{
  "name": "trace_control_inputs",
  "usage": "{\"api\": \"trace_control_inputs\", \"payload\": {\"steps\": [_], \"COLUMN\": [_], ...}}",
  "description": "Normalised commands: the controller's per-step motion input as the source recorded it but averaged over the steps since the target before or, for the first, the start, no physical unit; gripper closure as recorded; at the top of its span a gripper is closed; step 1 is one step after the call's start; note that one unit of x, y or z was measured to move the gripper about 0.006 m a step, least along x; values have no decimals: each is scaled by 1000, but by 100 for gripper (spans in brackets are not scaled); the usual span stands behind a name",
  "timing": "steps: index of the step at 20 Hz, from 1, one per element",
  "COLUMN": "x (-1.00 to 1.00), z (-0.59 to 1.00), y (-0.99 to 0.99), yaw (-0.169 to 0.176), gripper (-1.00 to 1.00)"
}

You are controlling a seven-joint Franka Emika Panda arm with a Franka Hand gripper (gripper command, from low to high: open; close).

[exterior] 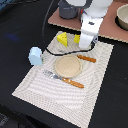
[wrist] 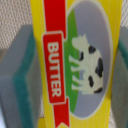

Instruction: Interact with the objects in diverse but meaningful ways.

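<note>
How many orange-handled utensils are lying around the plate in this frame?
2. A fork lies on the near side of the tan plate, and a knife lies at its far right in the exterior view. Others may be hidden by the arm.
</note>
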Motion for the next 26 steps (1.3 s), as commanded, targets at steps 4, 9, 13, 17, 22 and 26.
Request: {"api": "trace_control_inputs", "payload": {"steps": [4, 9, 13, 17, 22, 26], "x": [-594, -848, -944, -942, -938, -940], "z": [0, 0, 0, 0, -30, -11], "y": [0, -48, -219, -211, -196, -176], "yaw": [87, 73, 1, 0, -3, -33], "gripper": [-100, -100, -100, -100, -100, -100]}}
